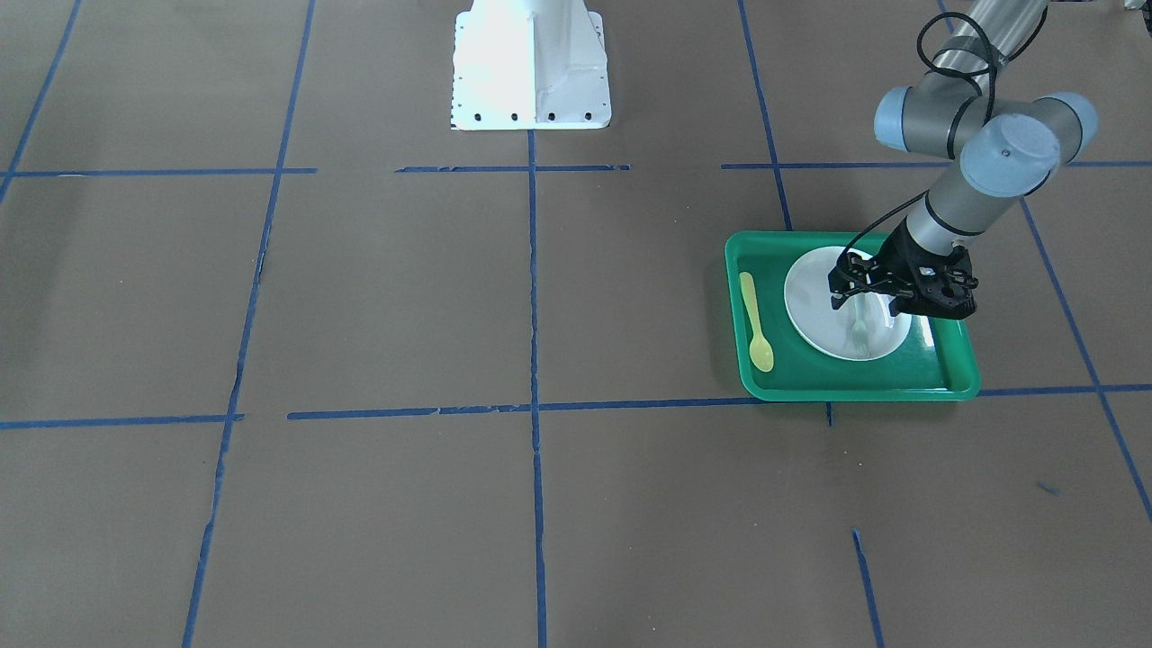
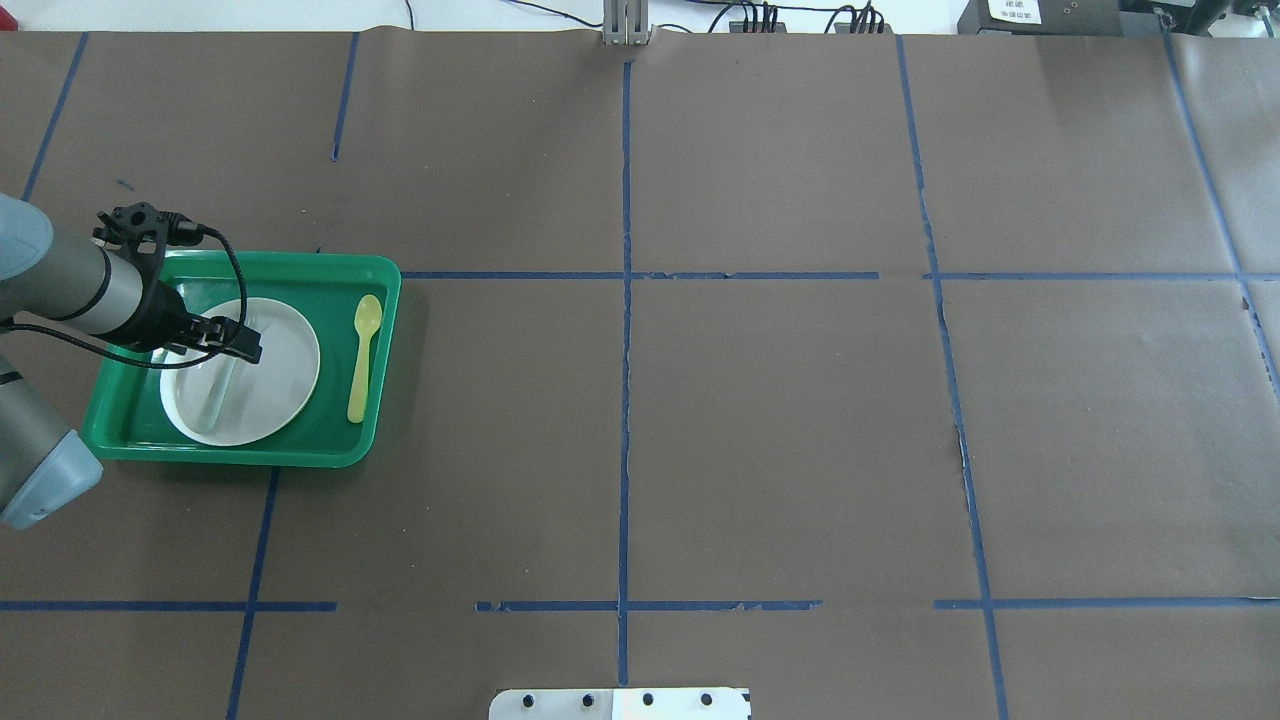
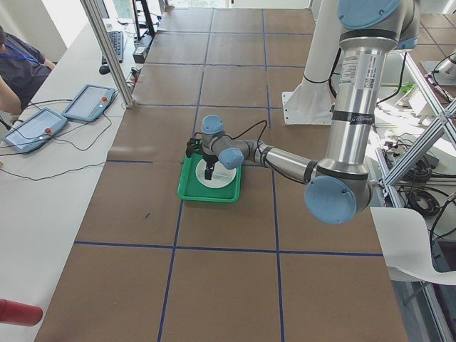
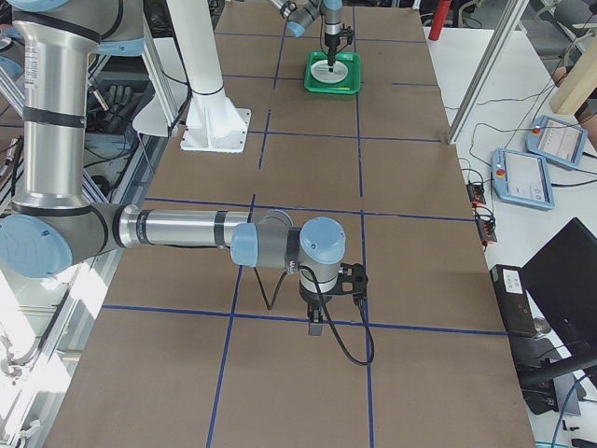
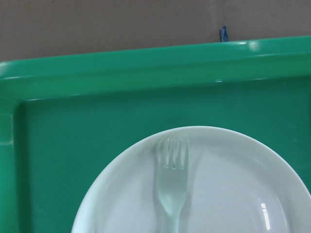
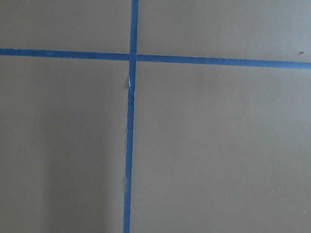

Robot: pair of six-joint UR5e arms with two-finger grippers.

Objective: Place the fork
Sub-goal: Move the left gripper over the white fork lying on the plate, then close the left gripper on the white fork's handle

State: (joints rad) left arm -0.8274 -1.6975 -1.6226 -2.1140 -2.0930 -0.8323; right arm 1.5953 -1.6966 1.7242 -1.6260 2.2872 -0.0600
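The pale translucent fork [image 1: 861,335] lies on the white plate [image 1: 814,319] inside the green tray [image 1: 855,389]. It also shows in the left wrist view [image 5: 172,182], tines toward the tray's far wall, and faintly in the overhead view [image 2: 221,388]. My left gripper [image 1: 862,297] hangs just above the fork's handle, and its fingers look spread, with nothing between them. It also shows in the overhead view [image 2: 222,346]. My right gripper [image 4: 317,322] shows only in the exterior right view, over bare table, and I cannot tell its state.
A yellow spoon [image 1: 754,322] lies in the tray beside the plate, on the side toward the table's middle. The robot's white base [image 1: 531,67] stands at the table's near edge. Blue tape lines [image 6: 129,145] cross the brown table cover.
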